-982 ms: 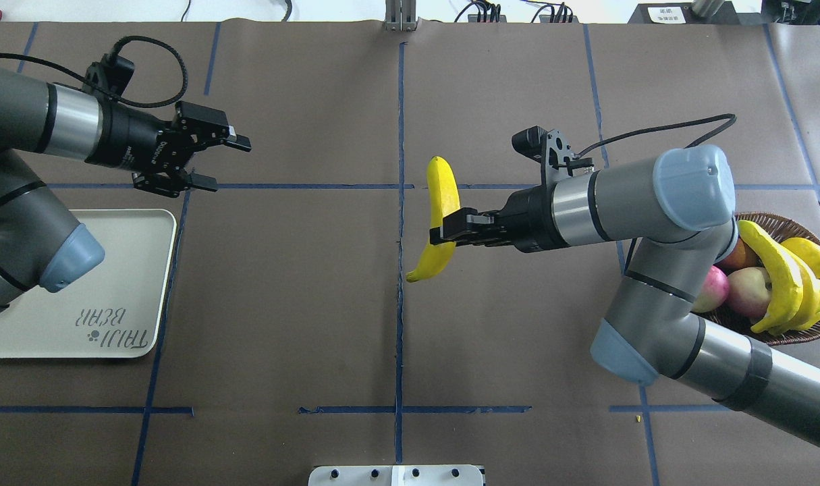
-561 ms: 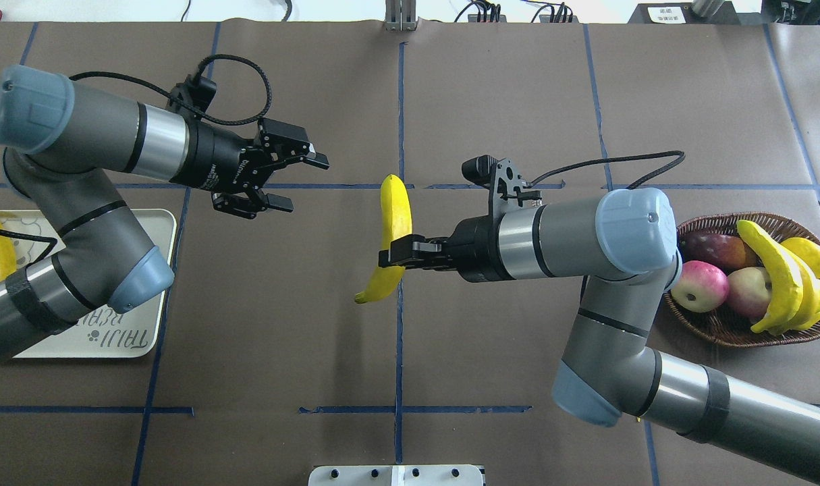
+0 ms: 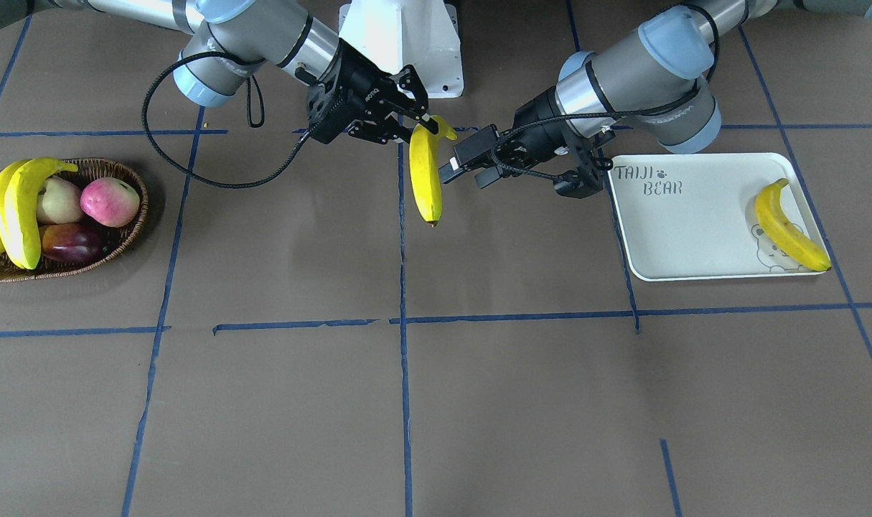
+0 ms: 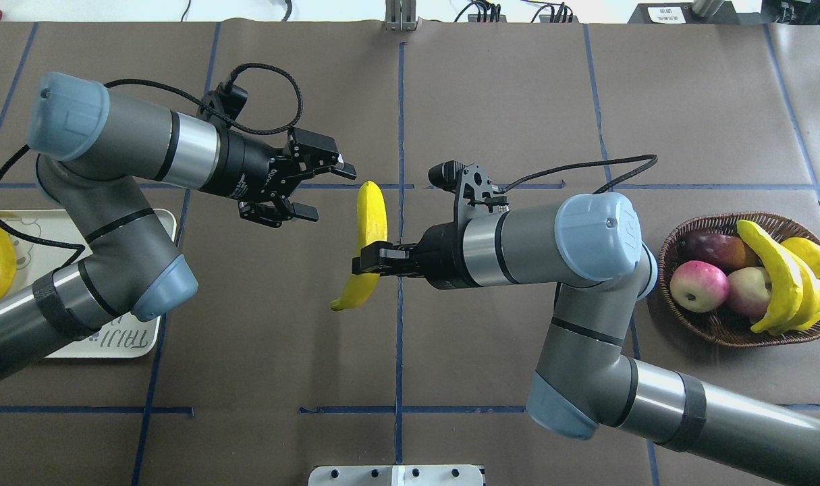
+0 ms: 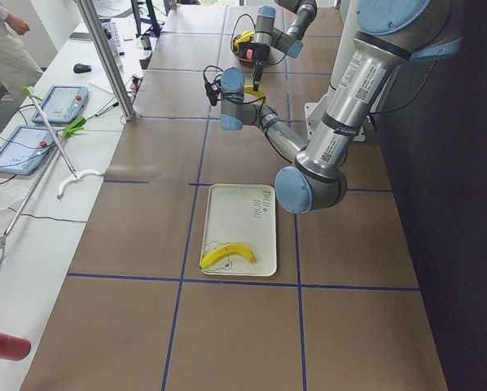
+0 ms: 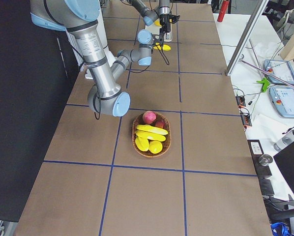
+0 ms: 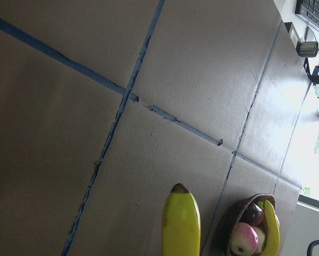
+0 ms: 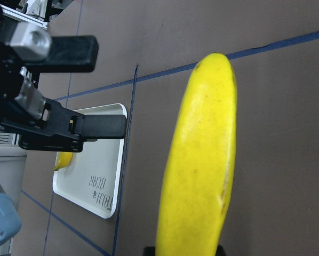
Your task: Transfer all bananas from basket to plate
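Observation:
My right gripper (image 4: 366, 260) is shut on a yellow banana (image 4: 369, 233) and holds it above the table's middle; it also shows in the front view (image 3: 425, 179) and the right wrist view (image 8: 202, 160). My left gripper (image 4: 329, 194) is open just left of that banana's upper half, not touching it; its fingers (image 8: 95, 126) show in the right wrist view. One banana (image 3: 791, 226) lies on the off-white plate (image 3: 694, 244). More bananas (image 4: 777, 277) lie in the wicker basket (image 4: 720, 332) at the right.
The basket also holds pink-red apples (image 4: 698, 285), a dark red fruit (image 4: 713, 248) and a short yellow-green fruit (image 4: 809, 256). The plate (image 4: 133, 341) lies partly under my left arm. The robot's white base (image 3: 407, 43) stands at the table's near edge.
My right arm has carried the banana leftward across the centre line. My left arm has swung right from over the plate toward the banana, gripper still open.

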{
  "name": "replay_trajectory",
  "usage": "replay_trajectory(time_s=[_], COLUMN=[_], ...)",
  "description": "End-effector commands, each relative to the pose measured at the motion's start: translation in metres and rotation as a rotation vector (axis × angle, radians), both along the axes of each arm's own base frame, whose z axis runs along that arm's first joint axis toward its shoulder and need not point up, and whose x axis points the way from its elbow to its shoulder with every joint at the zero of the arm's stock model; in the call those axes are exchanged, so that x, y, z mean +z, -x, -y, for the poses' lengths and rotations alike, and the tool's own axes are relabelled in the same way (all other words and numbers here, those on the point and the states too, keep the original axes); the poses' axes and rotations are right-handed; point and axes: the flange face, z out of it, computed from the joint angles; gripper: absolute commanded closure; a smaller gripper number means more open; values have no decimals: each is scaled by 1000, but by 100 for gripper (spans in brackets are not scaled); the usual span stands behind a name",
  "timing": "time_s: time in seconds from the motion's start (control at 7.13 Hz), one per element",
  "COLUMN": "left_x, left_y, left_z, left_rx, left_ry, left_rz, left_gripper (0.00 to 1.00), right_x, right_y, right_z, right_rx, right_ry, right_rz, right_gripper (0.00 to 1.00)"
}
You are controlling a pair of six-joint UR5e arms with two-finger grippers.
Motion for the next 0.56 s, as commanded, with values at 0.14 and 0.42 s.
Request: replay_trajectory(time_s=[0.14, 0.42], left_x=[1, -10], left_y=[-41, -45], left_z=[-32, -34], left_rx=[49, 39], left_ry=[7, -2], left_rz=[14, 0], left_gripper=[1, 11], right_x=[-11, -10], right_y=[6, 7], right_z=[-5, -7], right_rx=[-10, -15], right_ry=[0, -1], right_rz=[0, 1], right_gripper=[99, 99])
